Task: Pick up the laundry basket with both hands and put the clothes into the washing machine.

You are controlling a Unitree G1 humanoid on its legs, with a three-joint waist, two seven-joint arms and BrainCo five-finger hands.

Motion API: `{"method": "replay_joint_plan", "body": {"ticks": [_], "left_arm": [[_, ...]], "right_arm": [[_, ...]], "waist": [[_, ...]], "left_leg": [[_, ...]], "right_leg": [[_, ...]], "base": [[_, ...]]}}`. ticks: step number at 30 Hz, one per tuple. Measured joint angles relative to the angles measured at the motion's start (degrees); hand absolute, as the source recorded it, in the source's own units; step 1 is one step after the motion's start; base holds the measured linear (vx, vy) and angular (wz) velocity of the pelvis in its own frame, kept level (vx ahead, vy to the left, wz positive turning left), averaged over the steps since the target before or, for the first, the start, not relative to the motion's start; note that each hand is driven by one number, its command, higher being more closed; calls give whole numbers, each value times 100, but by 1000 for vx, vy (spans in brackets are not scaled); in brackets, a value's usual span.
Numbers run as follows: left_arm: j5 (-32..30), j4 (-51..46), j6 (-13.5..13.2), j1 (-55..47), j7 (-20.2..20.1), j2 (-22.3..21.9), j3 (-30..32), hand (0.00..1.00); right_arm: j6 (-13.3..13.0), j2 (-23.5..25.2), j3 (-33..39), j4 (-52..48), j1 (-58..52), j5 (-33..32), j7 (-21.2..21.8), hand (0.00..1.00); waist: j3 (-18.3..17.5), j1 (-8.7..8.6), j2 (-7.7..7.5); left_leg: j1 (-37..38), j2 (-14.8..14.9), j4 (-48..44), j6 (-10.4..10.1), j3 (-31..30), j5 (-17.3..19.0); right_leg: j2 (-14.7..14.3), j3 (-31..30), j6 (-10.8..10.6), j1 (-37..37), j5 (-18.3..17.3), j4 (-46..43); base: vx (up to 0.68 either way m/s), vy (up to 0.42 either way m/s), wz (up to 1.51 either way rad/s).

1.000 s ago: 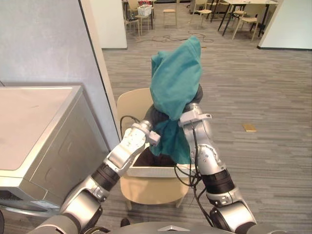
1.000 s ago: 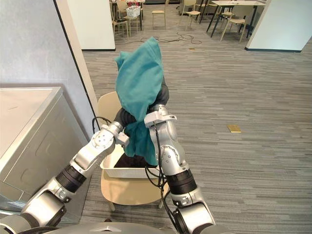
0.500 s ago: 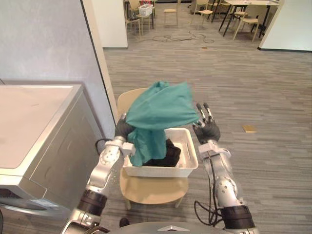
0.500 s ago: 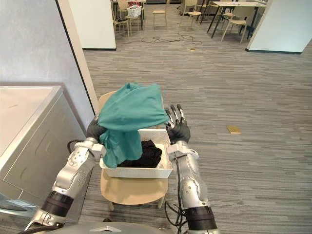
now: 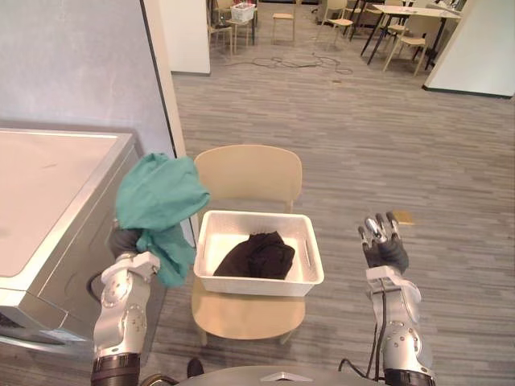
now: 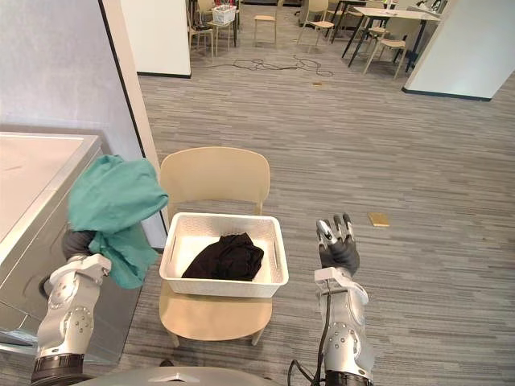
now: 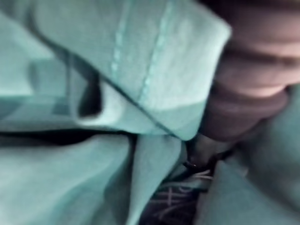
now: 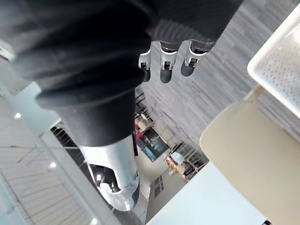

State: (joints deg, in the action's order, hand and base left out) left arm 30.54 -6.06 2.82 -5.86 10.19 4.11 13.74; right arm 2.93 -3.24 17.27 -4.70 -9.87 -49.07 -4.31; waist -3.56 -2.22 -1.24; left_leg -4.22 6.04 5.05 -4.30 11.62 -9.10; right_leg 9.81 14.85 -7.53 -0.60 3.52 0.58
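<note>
A teal cloth hangs bunched over my left hand, which is shut on it beside the washing machine, left of the basket. In the left wrist view the teal cloth lies folded right against the hand's dark cover. The white laundry basket rests on a beige chair and holds a black garment. My right hand is raised to the right of the basket, apart from it, open and empty. Its straight fingers show in the right wrist view.
The washing machine's flat top fills the left side, against a grey wall with a pale door frame. A small tan block lies on the floor at the right. Chairs and tables stand far back; open floor spreads to the right.
The teal cloth has come down from above the basket and swung left toward the washing machine in my left hand. My right hand let go of it, opened and moved right.
</note>
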Motion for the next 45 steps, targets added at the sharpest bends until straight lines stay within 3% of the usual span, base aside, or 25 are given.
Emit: {"method": "replay_joint_plan", "body": {"ticks": [8, 14, 19, 20, 21, 22, 23, 26, 29, 33, 35, 36, 37, 38, 39, 40, 41, 43, 45], "left_arm": [[675, 175, -196, -889, -186, -315, 434, 100], [888, 1031, -212, -1840, -328, -968, 394, 100], [1282, 1386, -137, -2227, -449, -1119, 44, 100], [1319, 1494, -136, -2218, -463, -1106, -67, 100], [1321, 1609, -134, -2205, -475, -1064, -204, 100], [1321, 1717, -120, -2206, -479, -1084, -362, 100], [1321, 1816, -91, -2198, -477, -1099, -488, 100], [1321, 1837, -78, -2146, -470, -1075, -531, 100], [1347, 1814, -95, -2118, -459, -1059, -463, 100], [1564, 1602, -177, -1944, -439, -976, -422, 100], [1570, 1354, -207, -1928, -439, -964, -508, 100], [1569, 1345, -224, -1867, -441, -942, -613, 100], [1568, 1335, -237, -1727, -446, -869, -667, 100], [1568, 1339, -240, -1682, -445, -860, -752, 100], [1567, 1323, -240, -1686, -449, -860, -808, 100], [1566, 1315, -244, -1691, -459, -861, -880, 100], [1566, 1292, -260, -1691, -478, -860, -918, 100], [1564, 1173, -262, -1634, -544, -860, -963, 100], [1558, 1095, -262, -1575, -571, -825, -1012, 100]], "right_arm": [[4, 510, 1016, 1522, -612, 241, 6, 0], [-37, 803, 1452, 2497, -1229, 940, -219, 0], [-24, 873, 1509, 3846, -1408, 1122, -215, 0], [-25, 871, 1496, 4238, -1400, 1128, -213, 0], [-22, 871, 1496, 4509, -1405, 1188, -220, 0], [-18, 858, 1514, 4742, -1377, 1364, -247, 0], [38, 842, 1485, 4995, -1366, 1632, -334, 0], [36, 843, 1501, 5246, -1331, 1796, -714, 0], [20, 816, 1457, 5342, -1263, 1799, -754, 0], [-34, 667, 1226, 5339, -761, 2034, -778, 0], [-56, 664, 1189, 5290, -581, 2068, -843, 0], [-73, 611, 1145, 5288, -529, 2204, -860, 0], [-98, 598, 1010, 5281, -448, 2255, -883, 0], [-135, 531, 934, 5274, -352, 2255, -888, 0], [-155, 485, 875, 5266, -305, 2256, -895, 0], [-160, 448, 807, 5229, -259, 2256, -895, 0], [-166, 446, 768, 5132, -236, 2257, -890, 0], [-178, 455, 753, 4999, -159, 2298, -889, 0], [-173, 499, 759, 4828, -124, 2413, -888, 0]], "waist": [[-1, 31, 4], [22, 129, 22], [96, 205, 3], [77, 231, -86], [58, 284, -129], [124, 305, 20], [117, 291, 5], [168, 244, -10], [306, 260, -19], [844, 320, 181], [966, 342, 203], [1012, 397, 198], [1145, 410, -50], [1244, 421, -105], [1257, 402, -93], [1240, 403, -29], [1221, 408, 65], [1224, 367, 96], [1243, 377, 89]], "left_leg": [[33, -20, 0, -3, -109, 15], [229, -34, -1, 16, -96, 60], [328, -1, -1, 16, 15, 130], [377, 9, -38, -64, 245, 250], [423, 22, -50, -7, 422, 220], [419, 63, -11, -13, 499, 177], [429, 52, -10, -14, 559, 178], [398, 76, -11, -15, 594, 179], [405, 197, -36, -24, 718, 175], [-301, 566, -774, -107, 423, 130], [-620, 525, -694, -155, 173, 109], [-655, 413, -351, -435, 145, 323], [-687, 250, -375, -194, 279, 259], [-774, 82, -878, 138, 343, 168], [-864, 78, -1374, 273, 446, 237], [-858, 241, -2279, 427, 601, 551], [-666, 496, -2766, 339, 568, 981], [-462, 816, -3162, 356, 554, 1301], [-564, 921, -3670, 442, 691, 1602]], "right_leg": [[16, 161, -38, -124, -102, -35], [92, 205, -18, -199, -278, -361], [132, 364, -91, -350, -472, -527], [249, 405, -73, -343, -474, -498], [321, 451, -71, -349, -476, -519], [268, 480, -84, -355, -474, -575], [297, 475, -85, -365, -474, -592], [299, 460, -81, -316, -523, -716], [262, 438, -52, -166, -635, -987], [119, 623, 86, 322, -1000, -1789], [229, 881, 133, 716, -1238, -2297], [383, 1072, 153, 861, -1327, -2469], [756, 1272, 339, 902, -1360, -2508], [998, 1379, 357, 901, -1350, -2565], [1102, 1467, 356, 891, -1329, -2563], [1214, 1592, 292, 836, -1259, -2576], [1225, 1714, 290, 714, -1244, -2590], [1326, 1879, 286, 628, -1240, -2715], [1524, 2016, 193, 497, -1181, -2922]], "base": [[1, 2, 10], [3, 3, 4], [-43, -4, 19], [-2, 59, 13], [22, 43, 5], [0, 0, 0], [0, 0, 0], [-26, 2, 0], [-17, -46, -6], [-92, -108, 24], [-89, -97, 76], [-45, -50, 104], [-43, -15, 115], [-33, 1, 94], [-34, -28, 75], [-41, -39, 65], [-38, 27, 57], [-15, 172, 47], [2, 217, 44]]}}
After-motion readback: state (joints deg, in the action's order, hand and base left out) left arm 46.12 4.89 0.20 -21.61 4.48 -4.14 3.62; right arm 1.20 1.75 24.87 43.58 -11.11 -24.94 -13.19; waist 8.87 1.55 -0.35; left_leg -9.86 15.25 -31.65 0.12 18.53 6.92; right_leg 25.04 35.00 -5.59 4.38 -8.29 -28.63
